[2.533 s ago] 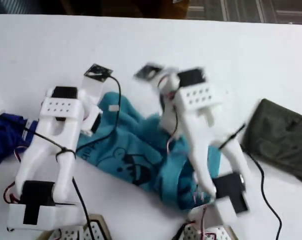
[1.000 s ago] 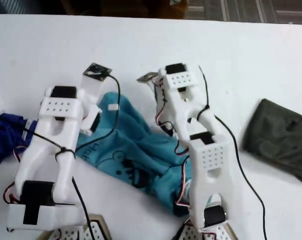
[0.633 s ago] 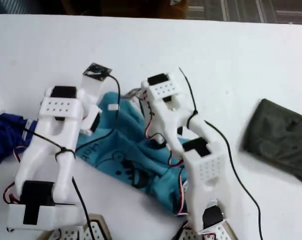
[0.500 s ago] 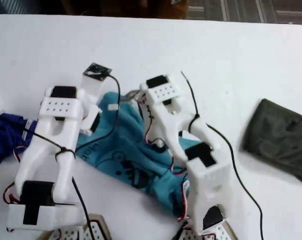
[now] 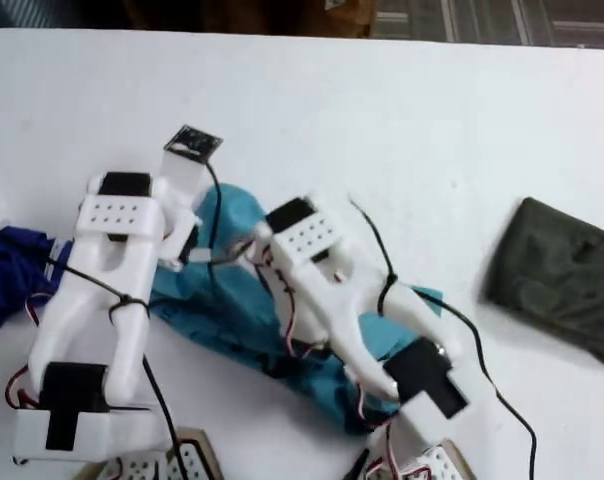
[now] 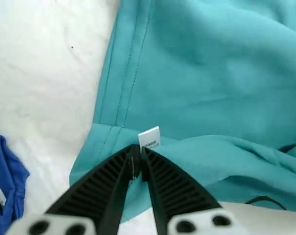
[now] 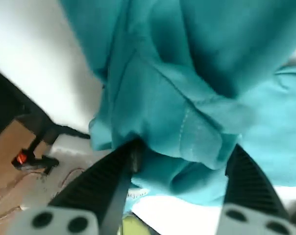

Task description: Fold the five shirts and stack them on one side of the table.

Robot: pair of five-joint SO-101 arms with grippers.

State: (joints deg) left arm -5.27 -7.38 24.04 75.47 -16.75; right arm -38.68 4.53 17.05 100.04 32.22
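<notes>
**Right arm swung in over the teal shirt; left pinch unchanged**

The right arm has swung from the far edge of the teal shirt [image 5: 214, 305] in toward the left gripper [image 6: 139, 154]. The cloth has come over with it, so the printed front is now covered by a fold. The left arm has not shifted.

1. Left gripper: the jaws are pressed together on the shirt's hem, just beside the white label [image 6: 149, 138].
2. Right gripper [image 7: 185, 149]: the jaws are spread wide. A thick bunch of teal cloth lies between them and touches one fingertip, but it is not pinched.

Note the key relation. The two grippers sit near each other at the same end of the shirt. Its long axis runs from the left jaws back under the right arm toward that arm's base, so the loose bulk lies behind the right jaws, not ahead of them. You will likely need the right arm, which is nearer that bulk, to flatten the fold while the left pinch anchors the hem.

The blue shirt [image 5: 7, 270] lies on the far side of the left arm from the right jaws. The dark green shirt [image 5: 562, 275] lies well apart on the table [image 5: 382, 100].
</notes>
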